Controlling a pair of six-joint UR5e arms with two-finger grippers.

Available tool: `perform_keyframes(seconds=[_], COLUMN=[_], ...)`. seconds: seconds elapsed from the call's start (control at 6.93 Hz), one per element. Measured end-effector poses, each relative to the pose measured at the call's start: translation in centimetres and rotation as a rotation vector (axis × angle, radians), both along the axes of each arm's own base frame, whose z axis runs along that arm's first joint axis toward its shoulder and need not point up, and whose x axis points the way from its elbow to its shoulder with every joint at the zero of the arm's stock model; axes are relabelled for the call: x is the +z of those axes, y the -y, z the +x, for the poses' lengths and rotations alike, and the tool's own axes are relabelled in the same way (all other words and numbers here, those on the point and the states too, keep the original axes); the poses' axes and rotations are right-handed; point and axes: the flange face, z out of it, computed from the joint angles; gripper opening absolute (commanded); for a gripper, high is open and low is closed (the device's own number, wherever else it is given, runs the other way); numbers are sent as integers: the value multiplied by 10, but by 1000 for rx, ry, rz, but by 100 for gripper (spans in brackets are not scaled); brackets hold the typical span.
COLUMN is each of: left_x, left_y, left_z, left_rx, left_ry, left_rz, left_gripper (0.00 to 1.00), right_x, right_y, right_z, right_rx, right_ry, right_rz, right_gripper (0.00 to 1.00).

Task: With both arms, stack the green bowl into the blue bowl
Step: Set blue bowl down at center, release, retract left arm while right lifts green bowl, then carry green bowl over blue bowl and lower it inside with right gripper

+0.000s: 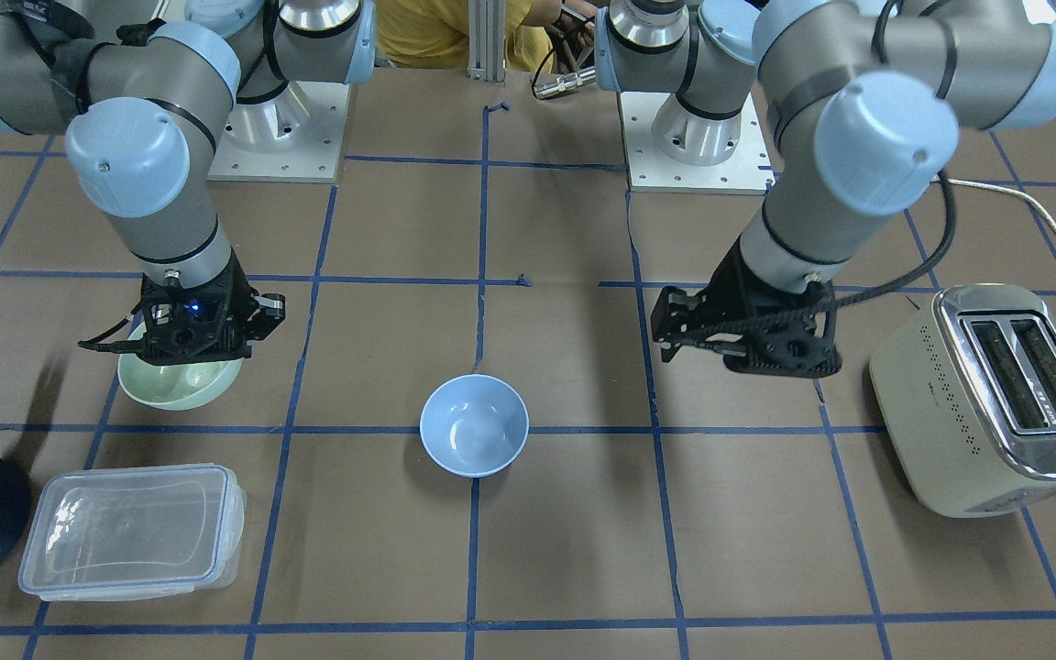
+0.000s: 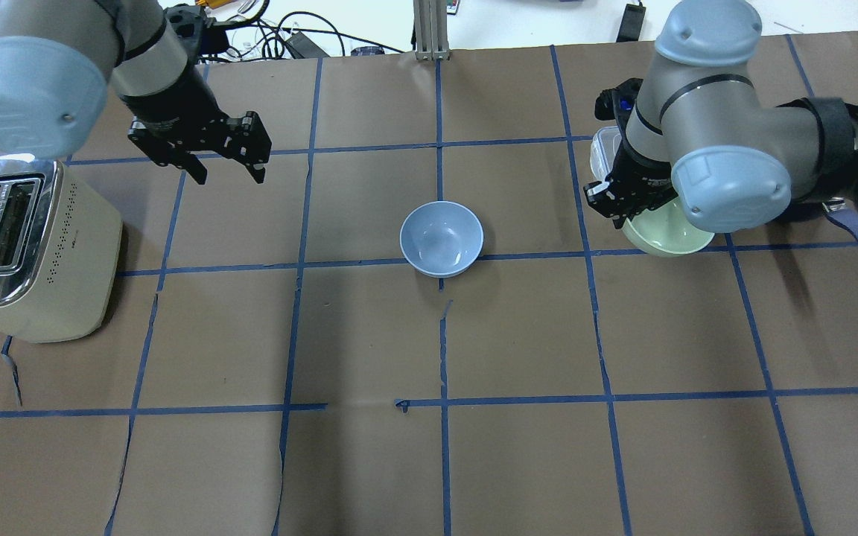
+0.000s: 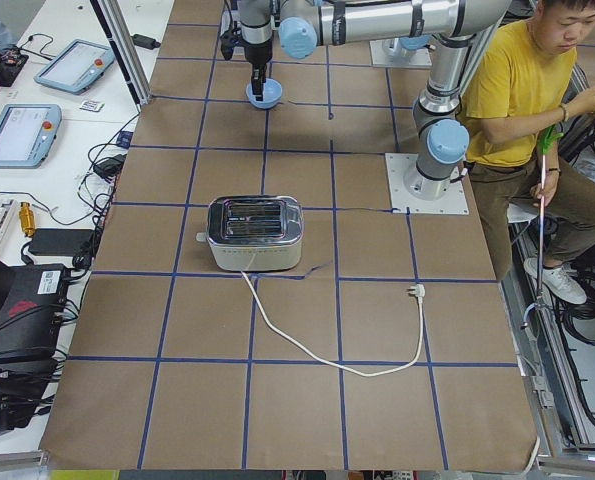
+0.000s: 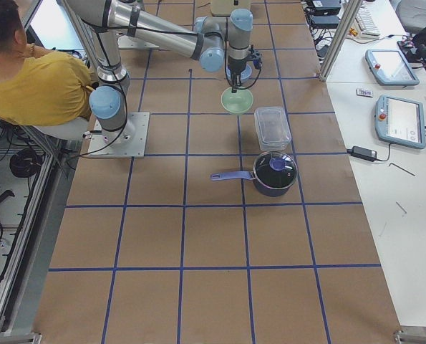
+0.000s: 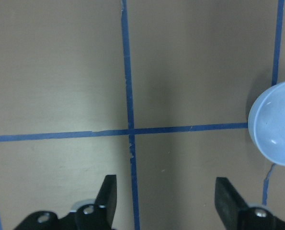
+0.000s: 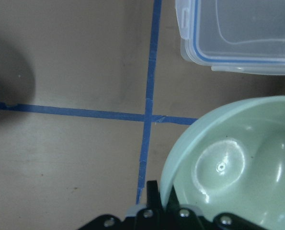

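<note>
Right claw is clamped on the rim of the green bowl, which sits tilted in that pinch out on the robot's right, well apart from the blue bowl standing upright mid-bench. The left claw hovers empty with its jaws spread. That glossy bowl looks light and stiff but slick, so I'd judge a pinch set deep across the rim wall to be the safest hold.

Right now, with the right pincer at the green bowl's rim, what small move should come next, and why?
Probably carry the green bowl sideways toward the blue bowl. The right pincer seems shut on its rim, the blue bowl sits empty and apart at the table's middle, and the left pincer hangs open, holding nothing.
</note>
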Motion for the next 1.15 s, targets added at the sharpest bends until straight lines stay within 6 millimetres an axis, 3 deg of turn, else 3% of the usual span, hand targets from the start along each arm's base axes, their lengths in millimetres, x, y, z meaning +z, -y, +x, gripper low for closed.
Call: perform_keyframes(seconds=[0.14, 0.58, 0.87, 1.15], left_x=[21, 28, 26, 28], left_y=[-15, -21, -19, -12], left_z=[1, -5, -4, -4], left_rx=[11, 88, 92, 94], left_ry=[11, -7, -7, -9], left_rz=[-32, -45, -51, -77], left_gripper=[91, 100, 100, 100], right_x=[9, 15, -2, -30], right_y=[15, 48, 68, 73], right_z=[27, 108, 164, 217], right_rx=[-55, -231, -306, -360], right_ry=[2, -45, -61, -84], right_rz=[5, 82, 91, 94], right_gripper=[0, 0, 0, 0])
